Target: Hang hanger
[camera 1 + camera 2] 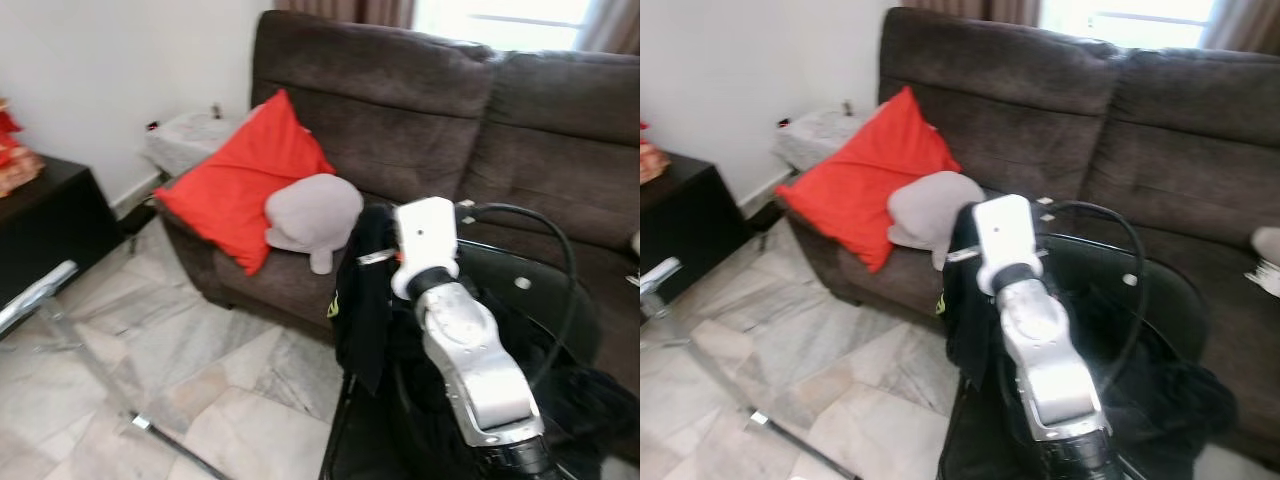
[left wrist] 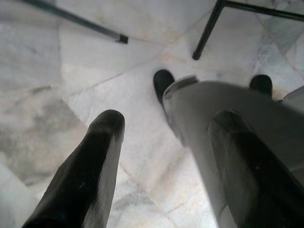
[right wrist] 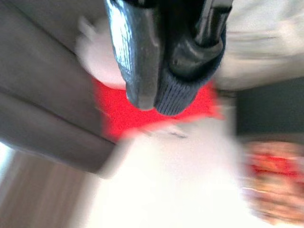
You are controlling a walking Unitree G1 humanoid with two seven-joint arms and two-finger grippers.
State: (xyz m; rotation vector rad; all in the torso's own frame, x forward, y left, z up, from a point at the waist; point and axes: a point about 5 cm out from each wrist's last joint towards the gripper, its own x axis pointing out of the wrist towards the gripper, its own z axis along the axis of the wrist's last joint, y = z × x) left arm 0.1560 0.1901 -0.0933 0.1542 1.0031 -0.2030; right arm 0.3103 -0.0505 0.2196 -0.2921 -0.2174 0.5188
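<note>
Pinched shut in the right end effector [image 3: 156, 102], just in front of the sofa [image 1: 400, 110]: hanger [image 1: 375, 257] draped with a limp black garment [image 1: 362, 300]. Probably light and stiff-framed but swinging under soft cloth; best held near the hook. Left end effector [image 2: 166, 121] spread wide, idle, away from the sofa.

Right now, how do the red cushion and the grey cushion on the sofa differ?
The red cushion is larger, square and flat, and leans tilted against the sofa backrest and armrest. The grey cushion is smaller, rounded and lumpy, and sits low on the seat, overlapping the red cushion's lower right edge. Both sit at the sofa's left end, just beyond the raised right gripper with its dark garment.
</note>
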